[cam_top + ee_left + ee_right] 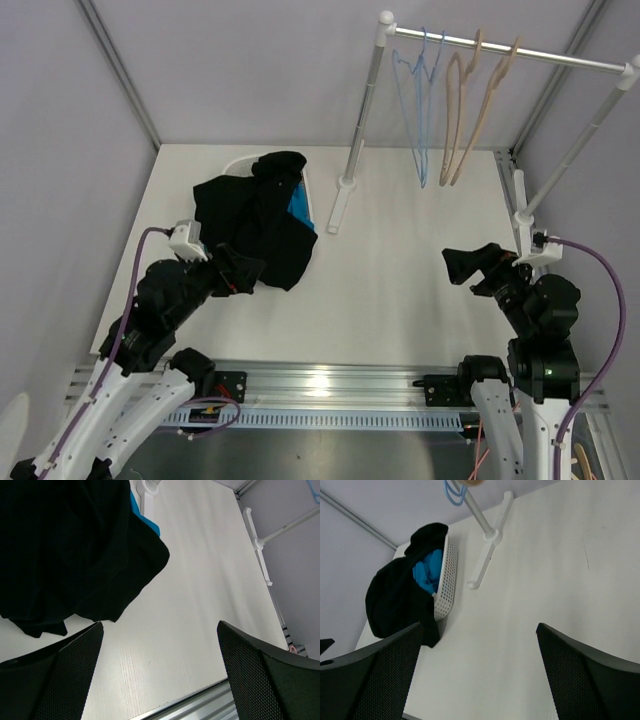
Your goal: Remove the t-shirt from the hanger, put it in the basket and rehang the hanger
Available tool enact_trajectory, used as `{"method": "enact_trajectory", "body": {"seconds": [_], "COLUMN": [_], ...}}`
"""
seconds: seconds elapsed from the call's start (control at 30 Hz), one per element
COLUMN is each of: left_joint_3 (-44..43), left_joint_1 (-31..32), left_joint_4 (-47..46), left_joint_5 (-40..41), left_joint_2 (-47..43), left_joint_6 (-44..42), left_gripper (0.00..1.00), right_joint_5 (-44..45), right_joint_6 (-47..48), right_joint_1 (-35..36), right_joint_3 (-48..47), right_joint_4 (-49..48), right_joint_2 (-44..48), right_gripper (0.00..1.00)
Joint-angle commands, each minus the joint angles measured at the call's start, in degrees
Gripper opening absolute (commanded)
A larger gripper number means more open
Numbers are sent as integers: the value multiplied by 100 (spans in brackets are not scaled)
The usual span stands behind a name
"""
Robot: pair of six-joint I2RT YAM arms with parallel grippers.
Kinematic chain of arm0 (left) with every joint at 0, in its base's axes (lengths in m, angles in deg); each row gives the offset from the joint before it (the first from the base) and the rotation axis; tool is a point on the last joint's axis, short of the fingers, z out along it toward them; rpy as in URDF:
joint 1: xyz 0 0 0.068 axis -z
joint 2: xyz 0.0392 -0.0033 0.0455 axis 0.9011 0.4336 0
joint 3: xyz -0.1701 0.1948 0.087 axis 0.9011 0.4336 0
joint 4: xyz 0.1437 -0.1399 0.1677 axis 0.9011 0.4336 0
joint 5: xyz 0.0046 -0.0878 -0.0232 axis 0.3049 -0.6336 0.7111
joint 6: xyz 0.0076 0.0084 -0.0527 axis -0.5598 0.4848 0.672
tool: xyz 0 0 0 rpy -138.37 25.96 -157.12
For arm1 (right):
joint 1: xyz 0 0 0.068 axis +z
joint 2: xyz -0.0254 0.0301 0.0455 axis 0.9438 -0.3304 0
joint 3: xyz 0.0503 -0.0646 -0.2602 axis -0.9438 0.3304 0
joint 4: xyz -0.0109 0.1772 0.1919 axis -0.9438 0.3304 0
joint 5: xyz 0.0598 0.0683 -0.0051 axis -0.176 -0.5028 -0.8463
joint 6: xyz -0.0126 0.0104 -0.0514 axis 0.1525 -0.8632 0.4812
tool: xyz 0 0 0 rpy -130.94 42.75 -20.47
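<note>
White basket [448, 580] holding blue cloth [427, 571]

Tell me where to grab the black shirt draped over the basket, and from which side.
Probably best: take the loose corner of the black shirt that spills past the white basket toward the table, coming from the near side with the open left claw. That flap looks free; the rest is heaped on the basket.

Open table [400, 290] between t-shirt heap [250, 225] and rack post [362, 110].
</note>
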Motion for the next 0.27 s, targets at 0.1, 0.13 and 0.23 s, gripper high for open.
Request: {"method": "enact_trajectory", "body": {"seconds": [0.1, 0.13, 0.23], "left_joint_3": [128, 154, 154], "left_joint_1": [49, 49, 49], "left_joint_4": [-27, -10, 8], "left_joint_5": [-70, -44, -18], "left_joint_2": [-283, -301, -301], "left_joint_6": [48, 39, 39], "left_gripper": [99, 100, 100], "right_joint_5": [-285, -285, -188], "right_joint_6": [169, 169, 239], "right_joint_1": [22, 31, 22], "right_joint_3": [145, 189, 154], "right_joint_4": [342, 368, 562], "right_joint_2": [312, 339, 243], "right_gripper": [99, 99, 100]}}
